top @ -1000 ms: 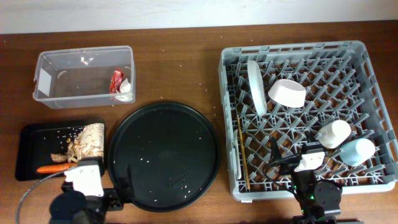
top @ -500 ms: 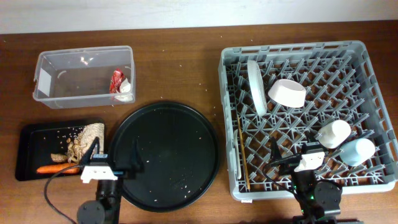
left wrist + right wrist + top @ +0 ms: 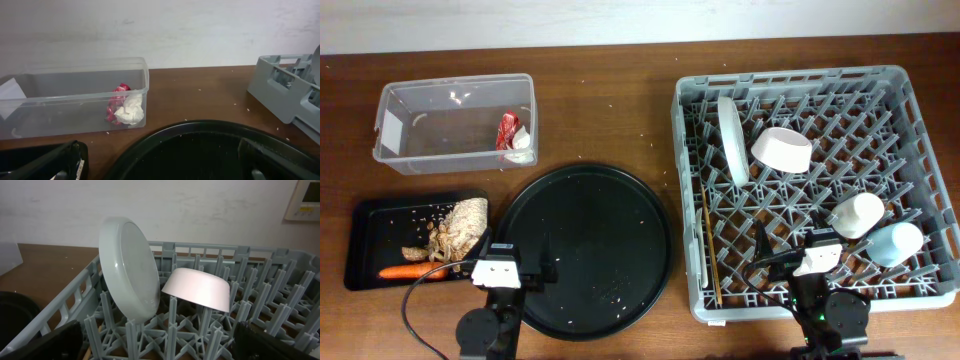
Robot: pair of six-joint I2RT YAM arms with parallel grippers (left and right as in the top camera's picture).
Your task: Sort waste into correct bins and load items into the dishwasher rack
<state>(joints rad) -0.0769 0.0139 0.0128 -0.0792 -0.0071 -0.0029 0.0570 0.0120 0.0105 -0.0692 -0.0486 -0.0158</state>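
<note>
The clear tub at the back left holds the red wrapper and the white tissue; both also show in the left wrist view, wrapper and tissue. The shallow black tray holds the food scraps and the carrot. The grey rack holds the upright plate, the bowl, two cups and the chopstick. My left gripper is open and empty over the round tray's front left edge. My right gripper is open and empty over the rack's front.
The large round black tray lies between the black tray and the rack, with a few crumbs on it. Crumbs are scattered on the wooden table. In the right wrist view the plate and bowl stand among the rack pegs.
My left arm has moved right along the front edge, from in front of the shallow black tray to the round tray's front left edge. The right arm has not moved.
</note>
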